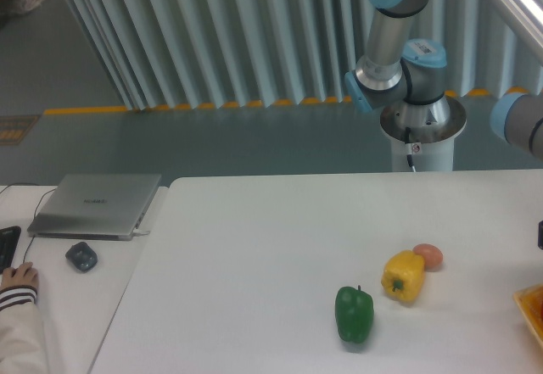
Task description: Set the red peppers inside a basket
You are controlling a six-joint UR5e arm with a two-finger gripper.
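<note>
The arm (399,26) rises from its base (422,128) behind the table's far edge, bends at a blue-capped joint and runs out past the top right corner; its gripper is out of view

single fixed camera, high front view, facing table (254,247) and arm base (422,124)

white table (254,247) | green pepper (354,314) | yellow pepper (403,276) | pinkish-orange round item (428,256) | basket (531,304) corner
</note>
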